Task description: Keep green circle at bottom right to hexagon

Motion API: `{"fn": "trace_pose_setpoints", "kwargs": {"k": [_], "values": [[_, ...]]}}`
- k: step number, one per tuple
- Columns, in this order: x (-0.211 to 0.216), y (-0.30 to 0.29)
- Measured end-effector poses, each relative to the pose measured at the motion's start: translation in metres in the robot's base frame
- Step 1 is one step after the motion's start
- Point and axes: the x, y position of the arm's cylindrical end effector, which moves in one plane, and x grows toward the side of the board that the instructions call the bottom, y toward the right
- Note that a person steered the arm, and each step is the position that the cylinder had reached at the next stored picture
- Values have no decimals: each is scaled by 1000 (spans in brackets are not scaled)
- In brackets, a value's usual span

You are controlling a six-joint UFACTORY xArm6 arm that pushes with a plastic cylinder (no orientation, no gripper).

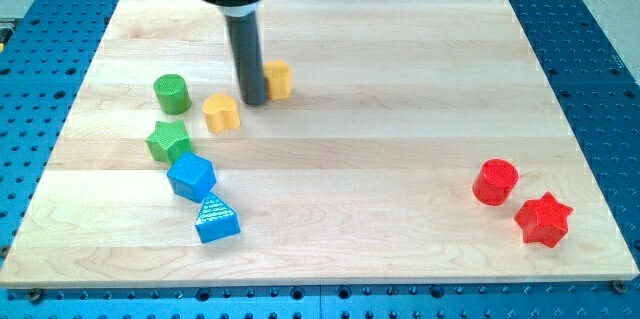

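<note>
The green circle [172, 93] stands at the board's left side. A yellow hexagon [278, 79] sits right of it, partly hidden behind my rod. My tip [253, 100] rests on the board just left of the yellow hexagon, touching or nearly touching it, and right of a yellow heart [221, 112]. The green circle lies well left of the tip and slightly lower than the hexagon.
A green star [168, 141], a blue cube [191, 176] and a blue triangle [216, 219] run down the view's left. A red circle [495, 181] and a red star [543, 219] sit at the lower right. The wooden board [380, 69] lies on a blue perforated table.
</note>
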Motion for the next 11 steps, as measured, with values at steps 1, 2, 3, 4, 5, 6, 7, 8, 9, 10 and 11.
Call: {"fn": "trace_pose_setpoints", "kwargs": {"k": [1, 2, 3, 4, 5, 6, 7, 8, 9, 10, 11], "values": [[-17, 68], [-45, 12], [-44, -45], [-61, -83], [-59, -219], [-40, -234], [-22, -191], [-19, -204], [20, -195], [3, -78], [-1, 37]]}}
